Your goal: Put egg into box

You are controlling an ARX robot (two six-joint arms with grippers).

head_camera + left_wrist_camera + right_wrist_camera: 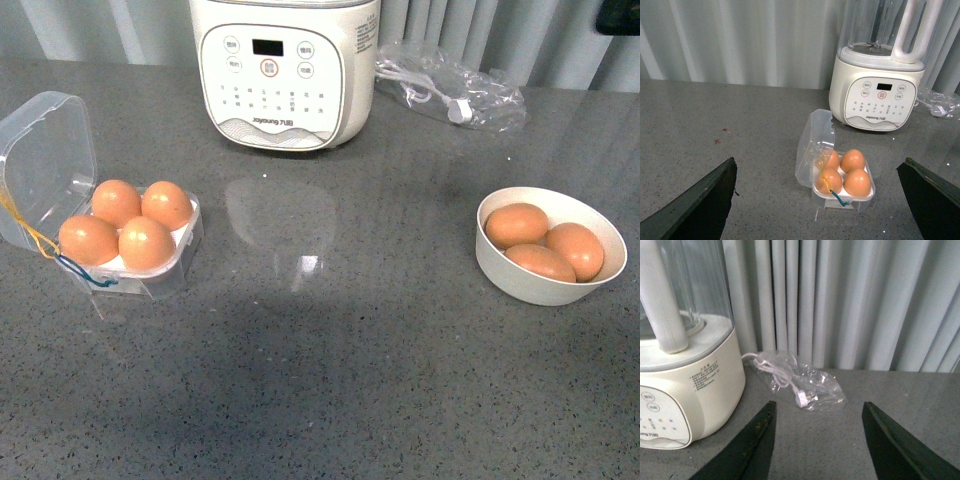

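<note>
Eggs filled all four cells of the box, its lid tipped open. Left claw stood wide and empty, the box just ahead of it, in line with the gap between its fingers and not touching them. Right claw was wide too, holding nothing; a bag with a cord lay ahead of it, the blender off to one side. Three other eggs sat in a bowl, well apart from the box
</note>
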